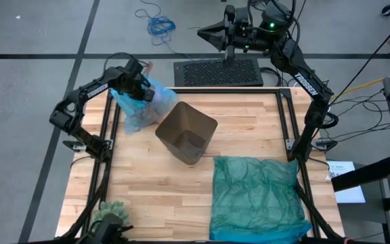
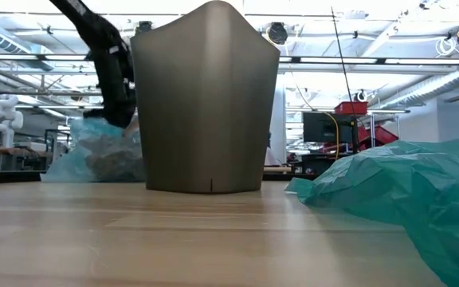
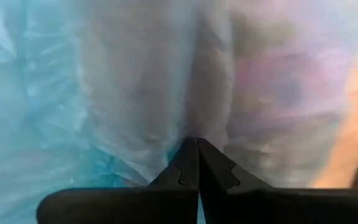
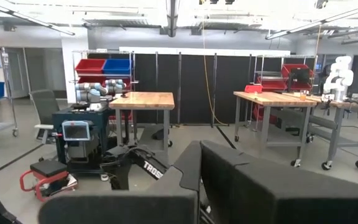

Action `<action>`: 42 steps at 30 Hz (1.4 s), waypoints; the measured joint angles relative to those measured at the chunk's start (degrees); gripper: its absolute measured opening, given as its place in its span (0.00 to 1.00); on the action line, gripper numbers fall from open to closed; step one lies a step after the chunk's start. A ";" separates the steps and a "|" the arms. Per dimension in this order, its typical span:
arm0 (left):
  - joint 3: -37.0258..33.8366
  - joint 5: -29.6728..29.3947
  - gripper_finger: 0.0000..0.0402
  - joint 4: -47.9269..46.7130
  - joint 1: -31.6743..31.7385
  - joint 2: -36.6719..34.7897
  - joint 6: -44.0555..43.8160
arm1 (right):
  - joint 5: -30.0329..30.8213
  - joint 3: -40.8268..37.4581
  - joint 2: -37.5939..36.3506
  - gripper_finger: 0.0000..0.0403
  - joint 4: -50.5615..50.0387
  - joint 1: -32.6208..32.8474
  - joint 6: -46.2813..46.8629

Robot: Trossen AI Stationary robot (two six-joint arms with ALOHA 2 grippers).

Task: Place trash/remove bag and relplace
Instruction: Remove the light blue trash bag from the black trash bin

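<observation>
At about ten o'clock on the table (image 1: 249, 129), the blue bag (image 1: 139, 105) with brown trash (image 2: 106, 159) inside has been lifted out and is pinched in the left gripper (image 1: 138, 83), fingers pressed together on the plastic. Just beside it, toward centre, the brown bin (image 1: 186, 132) stands bare; relining appears to be left. At five o'clock a teal bag (image 1: 256, 196) lies spread. The right gripper (image 1: 212, 30) is parked beyond twelve o'clock, fingers closed and empty. Nothing is seen blocking the bin.
</observation>
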 joint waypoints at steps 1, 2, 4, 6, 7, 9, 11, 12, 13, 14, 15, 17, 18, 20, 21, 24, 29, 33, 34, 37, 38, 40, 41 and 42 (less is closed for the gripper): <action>0.88 -0.02 0.00 -0.22 -0.02 -1.09 0.04 | -0.01 0.00 0.00 0.00 0.01 0.00 0.00; 1.78 -0.08 0.00 -0.37 -0.09 -2.35 0.02 | 0.00 0.00 0.00 0.00 0.03 0.00 0.00; 3.86 -0.16 0.00 -0.92 -0.07 -4.87 -0.12 | 0.00 0.00 0.00 0.00 -0.03 0.00 0.00; 6.29 -0.28 0.00 -1.67 -0.07 -7.31 -1.19 | -0.02 0.00 0.00 0.00 -0.01 0.02 0.00; 7.57 -0.29 0.00 -2.52 -0.07 -8.55 -1.54 | 0.00 0.00 0.00 0.00 0.01 0.00 0.00; 10.12 -0.25 0.00 -3.51 -0.15 -10.60 -1.66 | 0.00 0.00 0.00 0.00 0.03 0.00 -0.29; 11.42 0.60 0.00 -3.96 -0.82 -12.42 -2.84 | 0.00 0.00 0.00 0.00 0.02 0.00 -1.01; 11.80 1.82 0.00 -4.00 -1.31 -12.95 -3.12 | 0.02 0.00 0.00 0.00 0.10 0.00 -1.09; 11.99 3.25 0.00 -3.56 -1.96 -13.28 -3.20 | 0.00 0.00 0.00 0.00 0.20 0.00 -1.12; 11.99 4.22 0.00 -3.25 -2.72 -13.39 -3.58 | 0.00 0.00 0.00 0.00 0.29 0.00 -1.26; 11.99 4.48 0.00 -3.35 -3.55 -13.26 -4.25 | 0.00 0.00 0.00 0.00 0.38 0.00 -1.29; 11.99 4.50 0.00 -2.73 -5.20 -11.68 -4.52 | 0.00 0.00 0.00 0.00 0.35 0.00 -1.31; 11.99 4.52 0.00 -2.37 -5.92 -10.59 -4.52 | 0.00 0.00 0.00 0.00 0.34 0.00 -1.45; 11.77 4.51 0.00 -0.76 -7.37 -8.03 -4.59 | 0.00 0.00 0.00 0.00 0.36 0.00 -1.51; 11.63 4.56 0.00 0.25 -8.07 -6.51 -4.56 | 0.00 0.00 0.00 0.00 0.36 0.00 -1.53; 11.60 4.70 0.00 1.54 -9.46 -1.96 -3.85 | 0.00 0.00 0.00 0.00 0.35 0.00 -2.40; 11.60 3.75 0.00 1.83 -10.60 6.37 -1.28 | 0.00 0.00 0.00 0.00 0.32 0.00 -2.58; 11.55 3.72 0.00 3.14 -11.79 12.12 -0.74 | 0.00 0.00 0.00 0.00 0.30 0.00 -2.58; 11.55 3.65 0.00 2.70 -11.97 13.03 -0.12 | 0.00 0.00 0.00 0.00 0.30 0.00 -2.58; 11.55 -0.83 0.00 -3.12 -12.15 14.76 1.68 | 0.00 0.00 0.00 0.00 0.30 0.00 -2.58; 11.49 -3.24 0.00 -5.37 -12.22 14.89 2.95 | 0.00 0.00 0.00 0.00 0.29 0.00 -2.58; 11.47 -7.69 0.00 -8.12 -12.46 14.56 5.11 | 0.00 0.00 0.00 0.00 0.27 0.00 -2.58; 11.47 -9.11 0.00 -8.58 -12.50 14.13 5.93 | 0.00 0.00 0.00 0.00 0.25 0.00 -2.58; 11.47 -9.53 0.00 -8.85 -12.41 13.58 6.18 | 0.00 0.00 0.00 0.00 0.25 0.00 -2.58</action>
